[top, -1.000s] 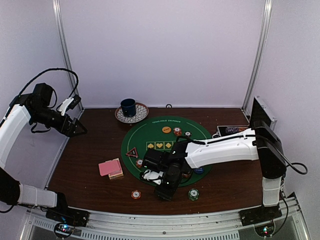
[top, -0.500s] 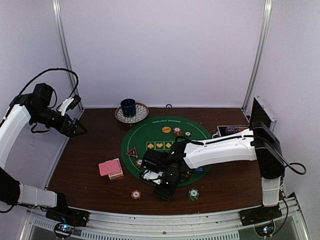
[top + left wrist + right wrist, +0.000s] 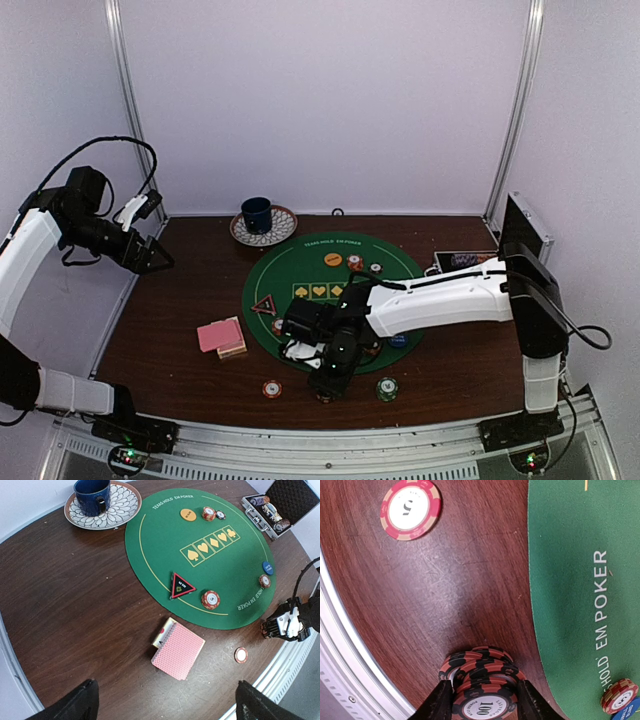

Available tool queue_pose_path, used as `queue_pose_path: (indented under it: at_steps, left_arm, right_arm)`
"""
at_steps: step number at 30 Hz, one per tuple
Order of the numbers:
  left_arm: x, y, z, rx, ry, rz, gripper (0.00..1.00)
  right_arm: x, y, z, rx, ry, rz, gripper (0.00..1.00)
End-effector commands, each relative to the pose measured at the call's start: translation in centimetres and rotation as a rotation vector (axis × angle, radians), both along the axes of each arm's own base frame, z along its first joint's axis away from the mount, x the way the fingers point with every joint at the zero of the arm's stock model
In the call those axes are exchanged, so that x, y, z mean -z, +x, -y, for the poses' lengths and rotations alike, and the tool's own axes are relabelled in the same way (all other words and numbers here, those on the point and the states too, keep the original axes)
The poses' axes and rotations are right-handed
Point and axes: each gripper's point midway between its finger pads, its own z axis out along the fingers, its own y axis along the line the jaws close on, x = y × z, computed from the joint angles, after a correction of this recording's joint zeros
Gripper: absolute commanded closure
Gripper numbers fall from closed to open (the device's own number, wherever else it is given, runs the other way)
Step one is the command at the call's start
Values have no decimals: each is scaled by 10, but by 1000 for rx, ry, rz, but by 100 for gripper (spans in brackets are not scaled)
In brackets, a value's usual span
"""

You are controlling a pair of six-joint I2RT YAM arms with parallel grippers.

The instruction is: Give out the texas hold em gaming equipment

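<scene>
Presently, readings from my station:
Mat print: the green mat (image 3: 150, 545) reads "TEXAS HOLD EM POKER" along its rim, with five boxed suit symbols (image 3: 212, 544) at centre.
Chip marks: I read "100" on top of the red-black chip stack (image 3: 479, 662) and "5" on the loose pink chip (image 3: 410, 509).
Right gripper (image 3: 484, 686): partly closed, with fingers against both sides of the chip stack. The stack is over the table (image 3: 445, 580), just off the mat's near edge. I cannot tell whether it is lifted.
Left gripper (image 3: 166, 687): spread wide, holding nothing, raised at the table's left side.
Cards: the pink-backed deck (image 3: 178, 651) lies on the table, left of the mat.
Change: the right wrist has shifted slightly leftward. The left arm, deck and pink chip appear unmoved.
</scene>
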Motion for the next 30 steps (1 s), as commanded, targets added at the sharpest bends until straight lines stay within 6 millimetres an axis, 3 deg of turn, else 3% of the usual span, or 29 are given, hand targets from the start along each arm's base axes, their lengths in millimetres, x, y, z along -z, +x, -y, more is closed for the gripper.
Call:
queue_pose_path:
  at_steps: [1,10,19,28,30]
  left_arm:
    - [-7,-1,0,10,0,34,2]
    - [-7,-1,0,10,1,35,2]
    - [-7,-1,-1,10,5,37,2]
    - [-9,-1,-1,9,8,46,3]
    - [-9,-1,-1,10,7,45,2]
  right_arm:
    - [-11,3,-5,-14,8,41,55]
    - [-19,8,-6,-18,6,74,56]
    - [-17,1,-6,-33,-2,68,52]
    - [-25,2,-12,-34,12,86,61]
    - [-26,2,-12,-33,10,84,56]
